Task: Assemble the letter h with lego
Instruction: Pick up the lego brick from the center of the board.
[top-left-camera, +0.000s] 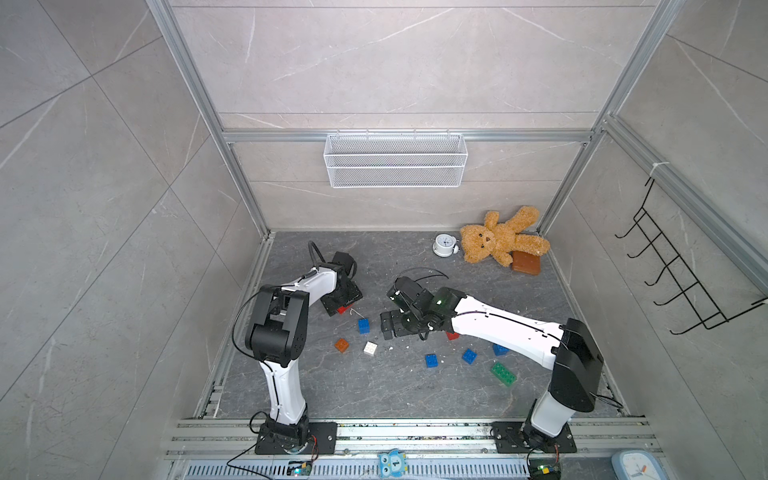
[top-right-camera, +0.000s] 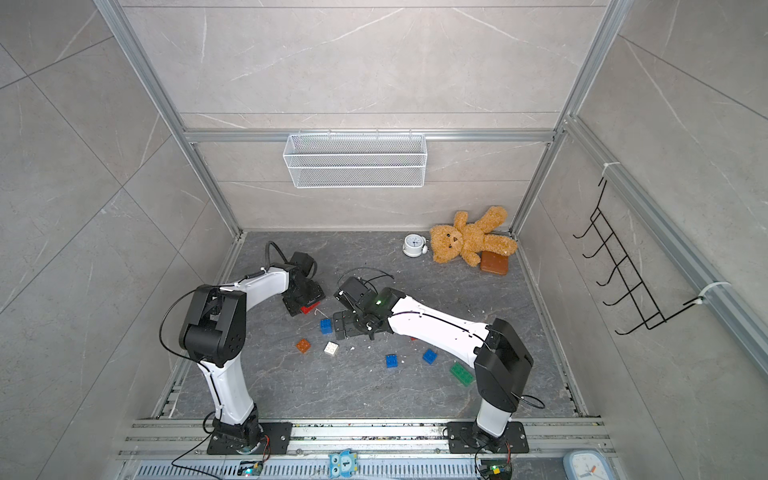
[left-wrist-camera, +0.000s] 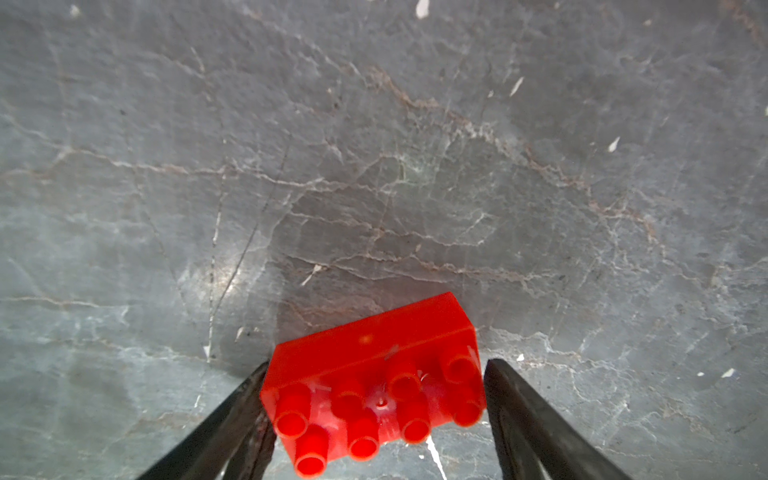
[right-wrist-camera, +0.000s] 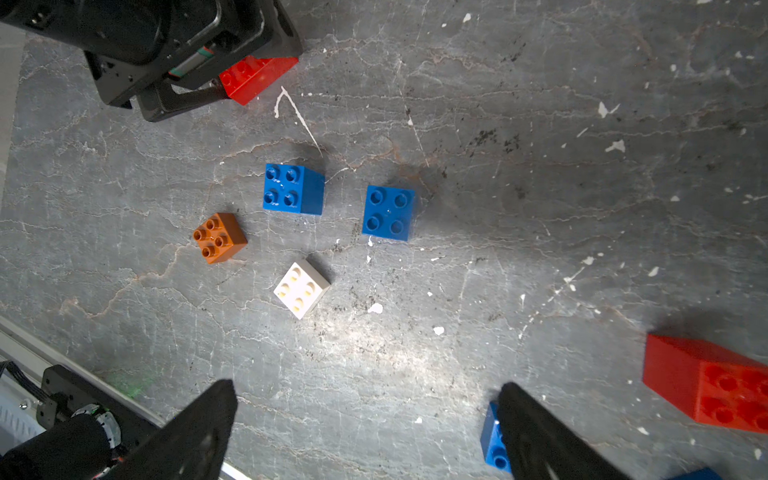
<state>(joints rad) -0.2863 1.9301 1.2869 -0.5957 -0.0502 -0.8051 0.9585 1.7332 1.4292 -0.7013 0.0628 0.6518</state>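
Note:
My left gripper (left-wrist-camera: 376, 365) is open around a red lego brick (left-wrist-camera: 370, 345), one finger at each short end and the studs facing the wrist camera. In both top views this brick (top-left-camera: 341, 309) peeks out under the gripper, low over the grey floor. My right gripper (right-wrist-camera: 365, 388) hovers open with only floor between its fingers. Ahead of it lie two blue bricks (right-wrist-camera: 293, 189) (right-wrist-camera: 388, 212), a brown one (right-wrist-camera: 219, 237) and a white one (right-wrist-camera: 302, 288). A second red brick (right-wrist-camera: 706, 382) lies to one side. A green brick (top-left-camera: 503, 373) and more blue ones (top-left-camera: 431, 360) sit near the right arm.
A teddy bear (top-left-camera: 503, 237), a small white clock (top-left-camera: 444, 245) and a smooth brown block (top-left-camera: 525, 262) lie in the back right corner. A white wire basket (top-left-camera: 395, 160) hangs on the back wall and a black hook rack (top-left-camera: 681, 270) on the right wall.

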